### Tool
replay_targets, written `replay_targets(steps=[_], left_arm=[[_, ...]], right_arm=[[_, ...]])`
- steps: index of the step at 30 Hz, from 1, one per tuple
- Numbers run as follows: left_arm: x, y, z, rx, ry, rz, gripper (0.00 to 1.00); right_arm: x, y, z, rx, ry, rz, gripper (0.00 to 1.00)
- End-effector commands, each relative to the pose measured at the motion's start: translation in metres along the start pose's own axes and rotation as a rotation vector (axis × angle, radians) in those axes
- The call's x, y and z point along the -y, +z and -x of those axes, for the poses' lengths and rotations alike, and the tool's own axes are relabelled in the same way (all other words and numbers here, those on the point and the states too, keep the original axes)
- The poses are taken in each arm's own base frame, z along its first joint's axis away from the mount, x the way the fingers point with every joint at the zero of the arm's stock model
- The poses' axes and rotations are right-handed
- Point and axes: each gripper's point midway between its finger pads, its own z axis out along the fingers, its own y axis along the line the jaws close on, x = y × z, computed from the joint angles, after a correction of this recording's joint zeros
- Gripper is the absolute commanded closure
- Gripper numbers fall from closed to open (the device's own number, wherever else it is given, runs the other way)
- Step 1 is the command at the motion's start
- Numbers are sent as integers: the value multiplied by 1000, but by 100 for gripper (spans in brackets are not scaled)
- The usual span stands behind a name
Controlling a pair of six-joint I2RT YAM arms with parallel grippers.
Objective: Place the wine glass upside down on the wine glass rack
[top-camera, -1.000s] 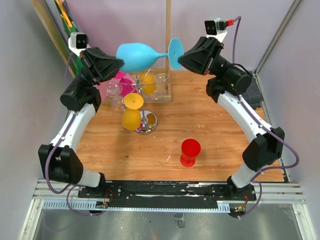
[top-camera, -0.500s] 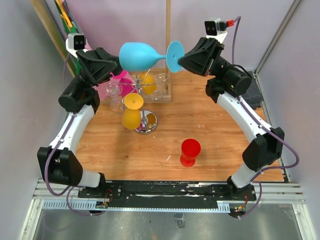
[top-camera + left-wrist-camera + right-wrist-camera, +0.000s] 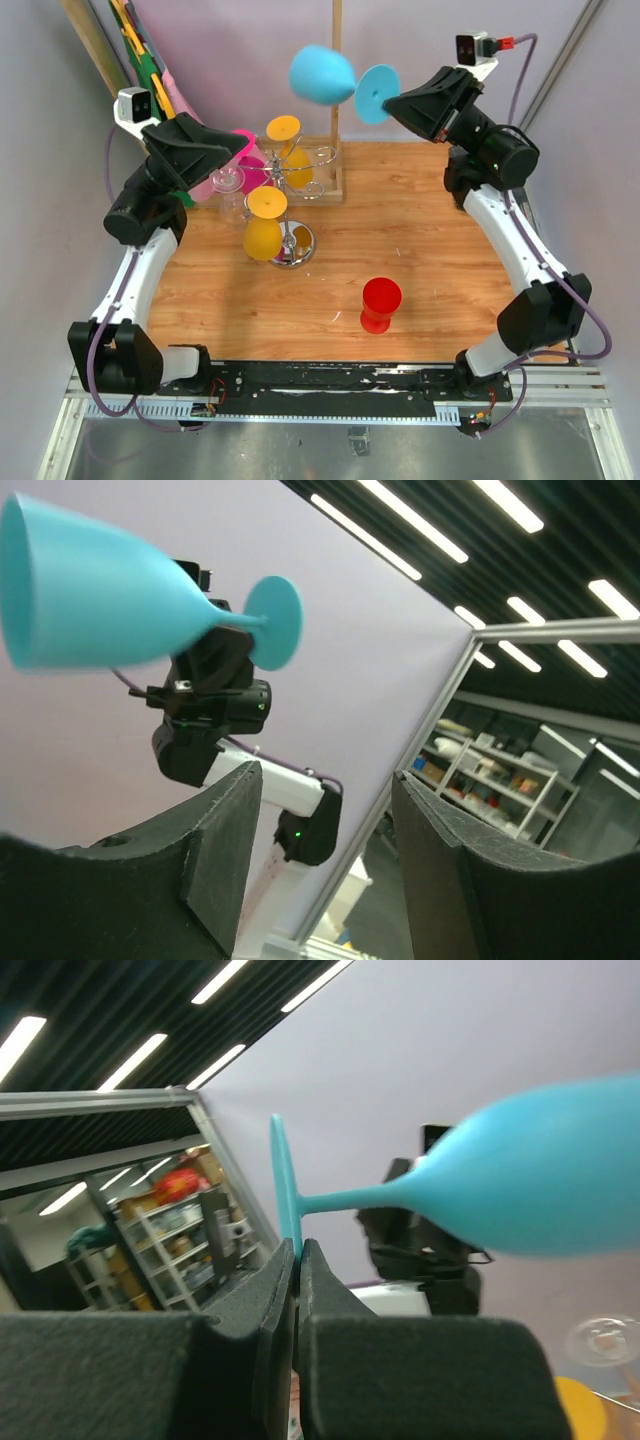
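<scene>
High over the far edge of the table [image 3: 430, 250], I am pinching the blue wine glass [image 3: 322, 73] by the rim of its round foot with my right gripper [image 3: 392, 100], the two fingers [image 3: 330, 1310] squeezing flat against that thin disc. The glass is lying on its side in the air, its bowl pointing toward my left arm and its foot toward my right, just in front of the tall wooden post [image 3: 336, 40]. My left gripper [image 3: 232, 152] is standing wide apart and carrying nothing; through its wrist camera the glass [image 3: 90, 590] is showing well beyond the two spread fingers [image 3: 225, 860], clear of both. The wine glass rack [image 3: 298, 245] is standing on the table below the glass and nearer my left side, with an orange glass [image 3: 263, 228] hanging from it. A red glass [image 3: 380, 304] is standing on the boards closer to my bases, well apart from the rack.
</scene>
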Motion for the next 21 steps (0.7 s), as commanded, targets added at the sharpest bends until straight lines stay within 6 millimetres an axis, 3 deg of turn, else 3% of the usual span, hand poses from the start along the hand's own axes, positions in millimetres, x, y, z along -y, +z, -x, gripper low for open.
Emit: replay_targets(steps=[1,7,21], left_arm=[[23,1,-17,-71,198,-17,42],[25,4,-16,-74,216,4,42],[32,7,-14,-45,241,52,42]], right_arm=[[-5,-17,17,29,-148,-103,99],[18,-33,17,1,-200,-273,99],[104,-86,15,21,-91,-770,99]])
